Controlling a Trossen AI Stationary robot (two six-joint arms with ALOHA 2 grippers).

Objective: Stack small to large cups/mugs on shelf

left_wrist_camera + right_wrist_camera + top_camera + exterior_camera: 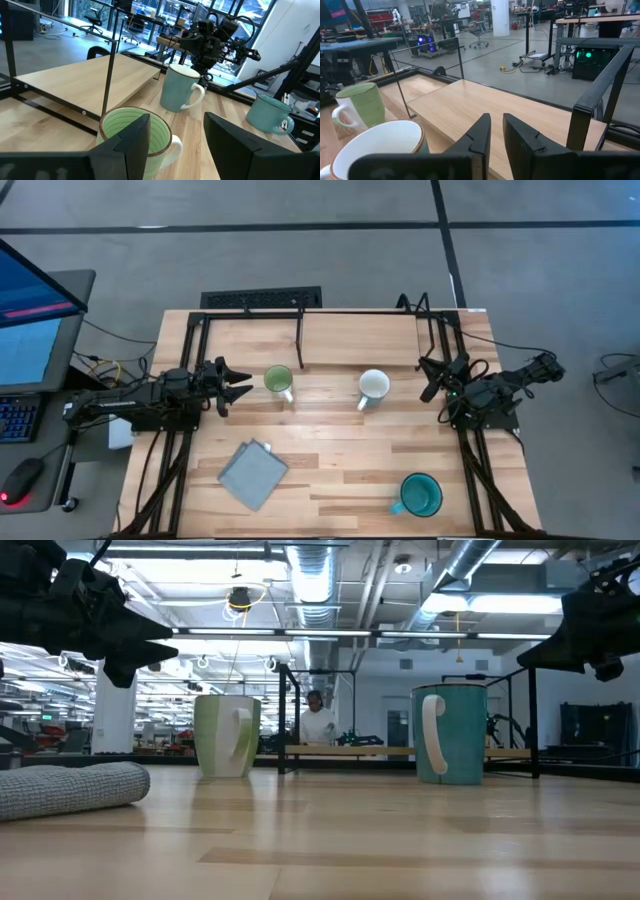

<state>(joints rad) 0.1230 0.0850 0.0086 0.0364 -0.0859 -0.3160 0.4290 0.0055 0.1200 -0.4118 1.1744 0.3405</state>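
Nearest the low camera: folded grey cloth [70, 788], lying flat on the light-wood tabletop [340, 470], toward the front left corner in the high view.

Surface: pale plank tabletop, black frame rails down both sides. Shelf [360, 335] at the far edge, a raised light-wood plank on thin black legs, bare on top, narrower than the table.

Mugs, all upright on the tabletop, none on the shelf:
- light green mug [279, 381], left of centre, just in front of the shelf edge, close ahead of the left gripper.
- white mug [373, 387], right of centre, near the shelf edge, apart from the green one.
- teal mug [420, 495], front right, well apart from the other two, near the front edge.

Left gripper [234, 382]: fingers spread apart, holding nothing, raised above the table, pointed at the green mug.
Right gripper [432, 378]: fingers nearly together with a narrow gap, holding nothing, raised, just right of the white mug.

Room: grey floor, desk with monitor and keyboard off the left side; benches, ceiling ducts and a person far behind in the low view.

Open room: wide bare wood across the middle between cloth and teal mug; whole shelf top free.
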